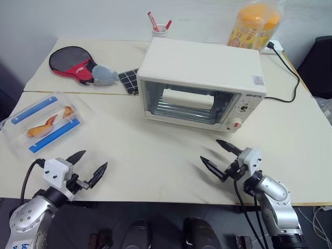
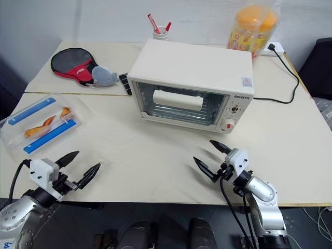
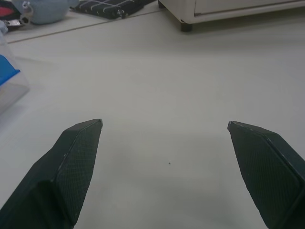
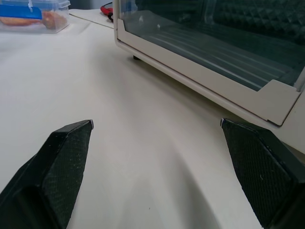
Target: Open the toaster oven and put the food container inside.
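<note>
The cream-white toaster oven (image 1: 207, 67) stands at the middle back of the table, its glass door shut and the white bar handle (image 1: 188, 98) across the top of the door. The food container (image 1: 42, 122), a clear box with two blue clip strips and orange pieces inside, lies at the table's left edge. My left gripper (image 1: 91, 166) hovers open near the front edge, just in front of the container. My right gripper (image 1: 220, 156) is open in front of the oven's right half, clear of the door. The door's lower edge (image 4: 200, 81) crosses the upper right of the right wrist view.
A red table-tennis bat (image 1: 72, 63), a grey-blue soft item (image 1: 105, 75) and a dark checked cloth (image 1: 129, 80) lie behind the container. A tall orange snack jar (image 1: 255, 23) and a cup of pens (image 1: 160, 28) stand behind the oven. A black cord (image 1: 290, 78) runs at the right.
</note>
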